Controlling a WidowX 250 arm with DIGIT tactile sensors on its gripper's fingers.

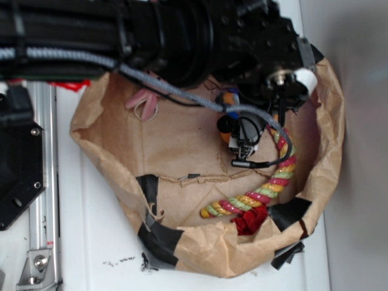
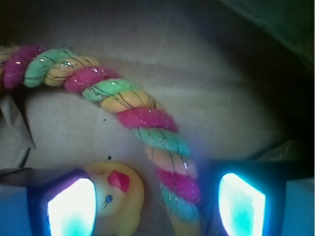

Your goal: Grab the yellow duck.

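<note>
In the wrist view, the tool (image 2: pixel 156 204) is spreading wide and gripping nothing, its left finger (image 2: pixel 71 206) sitting just beside the yellow duck (image 2: pixel 114 196). The twisted rope toy (image 2: pixel 138 118) is lying between the fingers too, crowding the duck's right side. Likely the tool is straddling both because they are lying together inside the brown paper nest (image 1: pixel 182 242).

glossy yellow duck (image 2: pixel 115 199), red beak, blue eye
</note>
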